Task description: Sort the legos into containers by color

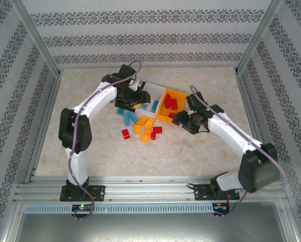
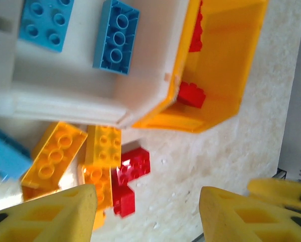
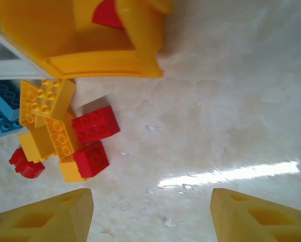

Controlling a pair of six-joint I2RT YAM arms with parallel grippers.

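Observation:
The white bin (image 2: 65,85) holds two light blue legos (image 2: 116,36). Beside it, the orange bin (image 2: 226,55) holds red legos (image 2: 191,95). My left gripper (image 2: 148,214) hangs open and empty above the left part of the white bin, near a red lego (image 2: 133,169) and orange-yellow legos (image 2: 55,154). In the top view the left gripper (image 1: 135,93) is over the white bin (image 1: 146,97). My right gripper (image 3: 150,212) is open and empty over bare table beside the orange bin (image 3: 100,45), with red legos (image 3: 95,124) and orange-yellow legos (image 3: 45,101) to its left.
A loose pile of blue (image 1: 128,117), orange-yellow (image 1: 145,126) and red (image 1: 125,133) legos lies on the beige table in front of the bins. Metal frame posts and patterned walls enclose the table. Bare table (image 1: 206,151) stretches to the right and near side.

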